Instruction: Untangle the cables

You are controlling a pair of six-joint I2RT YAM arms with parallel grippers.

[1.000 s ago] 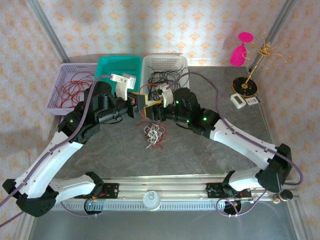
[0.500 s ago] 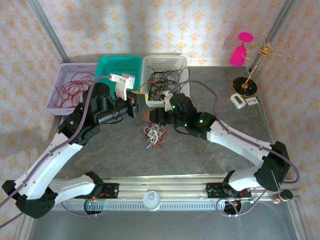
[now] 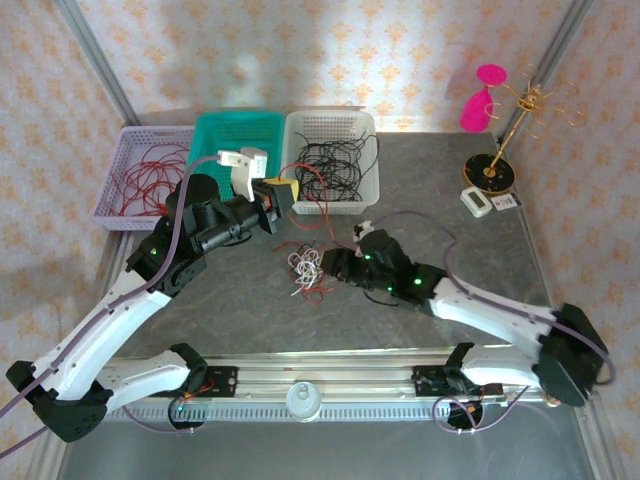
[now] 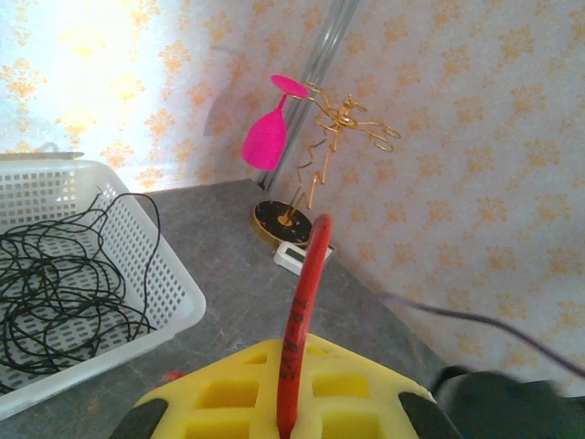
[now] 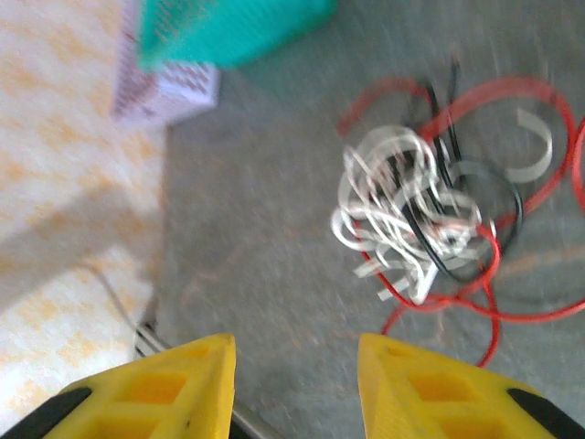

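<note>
My right claw (image 5: 297, 352) has dropped from the white basket (image 3: 372, 160) to the cables (image 5: 411, 219), jaws apart and empty. My left claw (image 4: 288, 398) pinches one red cable (image 4: 306, 302), so I judge the next strand is due.

Red, white and black strands, all in the cables (image 5: 411, 219), on that mottled grey table (image 3: 470, 230).
A lilac basket (image 3: 112, 212), a teal basket (image 3: 215, 132), a white basket (image 3: 372, 172); yellow pads on the left gripper (image 4: 285, 384) and right gripper (image 5: 294, 352); a hot-pink glass (image 4: 265, 139), a gold stand (image 4: 315, 174), cream wallpaper (image 3: 300, 50) with orange sprigs.
</note>
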